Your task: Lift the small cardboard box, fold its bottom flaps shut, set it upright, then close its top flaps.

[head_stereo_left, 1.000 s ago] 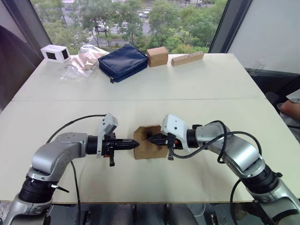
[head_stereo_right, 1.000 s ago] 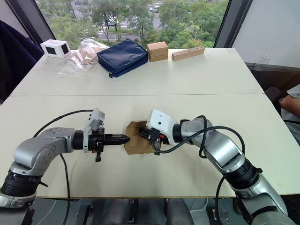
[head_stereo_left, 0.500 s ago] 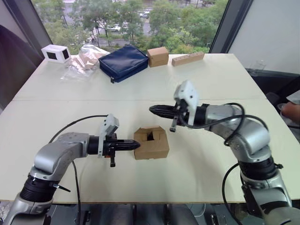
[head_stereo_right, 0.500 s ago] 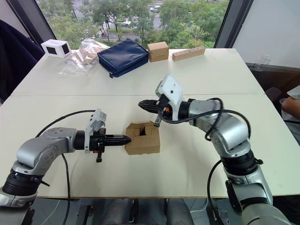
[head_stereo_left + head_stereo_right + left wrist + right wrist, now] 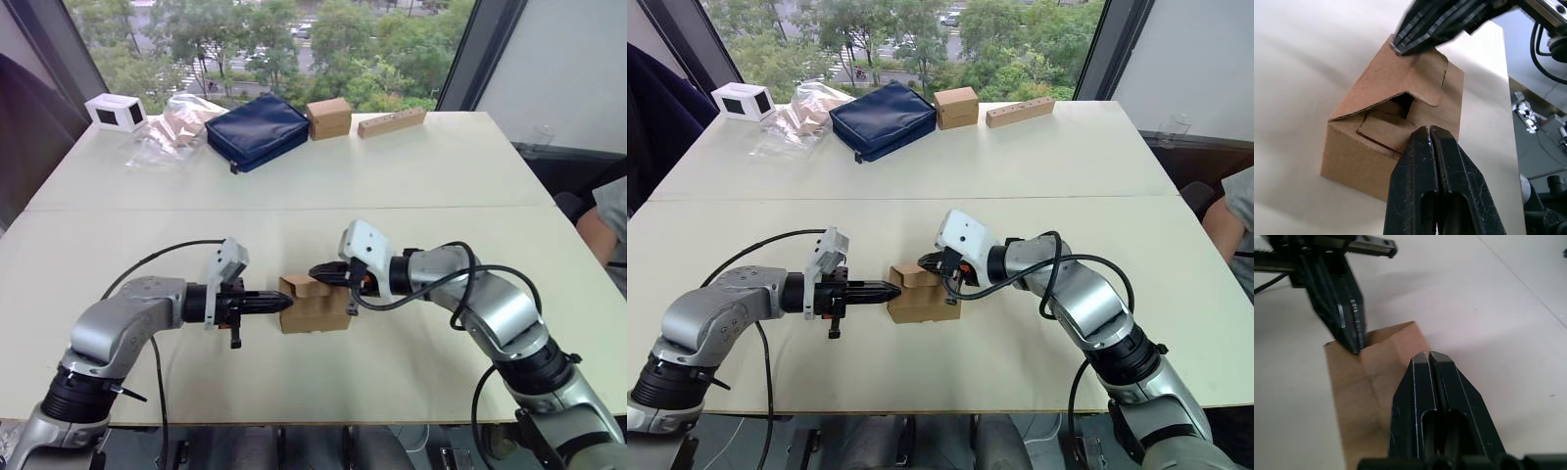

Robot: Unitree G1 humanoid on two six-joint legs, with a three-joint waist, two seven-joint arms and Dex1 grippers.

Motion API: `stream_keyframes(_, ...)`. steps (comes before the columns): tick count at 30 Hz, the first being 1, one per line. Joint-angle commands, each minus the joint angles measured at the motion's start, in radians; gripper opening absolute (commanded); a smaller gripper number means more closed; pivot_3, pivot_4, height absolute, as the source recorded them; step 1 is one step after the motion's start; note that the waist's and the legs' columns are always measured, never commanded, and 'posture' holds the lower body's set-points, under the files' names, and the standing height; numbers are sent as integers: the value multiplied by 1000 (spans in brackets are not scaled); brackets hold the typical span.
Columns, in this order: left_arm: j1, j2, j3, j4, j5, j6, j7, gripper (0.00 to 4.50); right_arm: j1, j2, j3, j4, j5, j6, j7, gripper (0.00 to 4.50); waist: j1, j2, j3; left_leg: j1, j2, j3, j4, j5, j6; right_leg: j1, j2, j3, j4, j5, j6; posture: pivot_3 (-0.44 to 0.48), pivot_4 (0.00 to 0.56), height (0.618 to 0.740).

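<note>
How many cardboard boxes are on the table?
3: the small cardboard box near the front, between the left gripper and right gripper; a tidy brown box at the back beside the navy pouch; a long thin box next to it.

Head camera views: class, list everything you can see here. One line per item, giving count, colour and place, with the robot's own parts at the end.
small cardboard box: one, plain brown, near middle of the table, between the two claws.
top flaps: brown, on the box's upper end, partly folded, a gap still showing.
table: one, cream.
navy pouch: one, dark blue, far side.
tidy brown box: one, beside the pouch.
long thin cardboard box: one, tan, far side.
white box: one, far left corner.
clear plastic bag: one, next to the white box.
left claw: black, shut, at the box's left side.
right claw: black, shut, on the box's top.
</note>
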Motion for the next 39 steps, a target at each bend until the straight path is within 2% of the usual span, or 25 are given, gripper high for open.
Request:
stream_keyframes(1,-32,-2,103,-15,-91,46,29,21,-2,-1,-12,-34,-6,-3,-7,0,0,0,0,0,0,0,0,0,0,0,0,0,0,0,0,0,150,740)
stream_keyframes(4,-68,-23,140,7,-135,65,49,21,-3,-2,-8,-26,-15,-10,-6,0,1,0,0,0,0,0,0,0,0,0,0,0,0,0,0,0,150,740)
stream_keyframes(10,-105,-83,74,65,-53,6,113,21,-8,2,-6,-20,-25,-12,-4,0,1,0,0,0,-1,0,0,0,0,0,0,0,0,0,0,0,150,740)
stream_keyframes(17,-115,-103,-3,109,21,-54,97,21,-1,1,-21,-41,-17,1,-8,0,0,0,0,0,-1,0,0,0,0,0,1,0,-1,0,0,0,150,740)
stream_keyframes(21,-106,-112,-30,112,41,-70,90,21,20,46,-100,-75,72,27,-15,0,1,0,0,0,-1,0,0,0,0,0,0,0,-1,0,0,0,150,740)
stream_keyframes(25,-103,-126,-23,115,35,-65,101,21,74,1,-127,-161,135,64,25,0,3,0,0,0,-1,0,0,0,0,0,0,0,-1,0,0,0,150,740)
stream_keyframes(29,-108,-134,-9,120,22,-50,108,21,121,-14,-114,-211,169,85,26,0,2,0,0,0,-1,-1,0,0,0,1,0,0,-1,0,0,0,150,740)
stream_keyframes(39,-106,-140,-5,111,13,-35,116,21,109,-48,-18,-159,51,29,-11,0,1,0,0,0,-1,-1,0,0,0,1,1,0,-1,0,0,0,150,740)
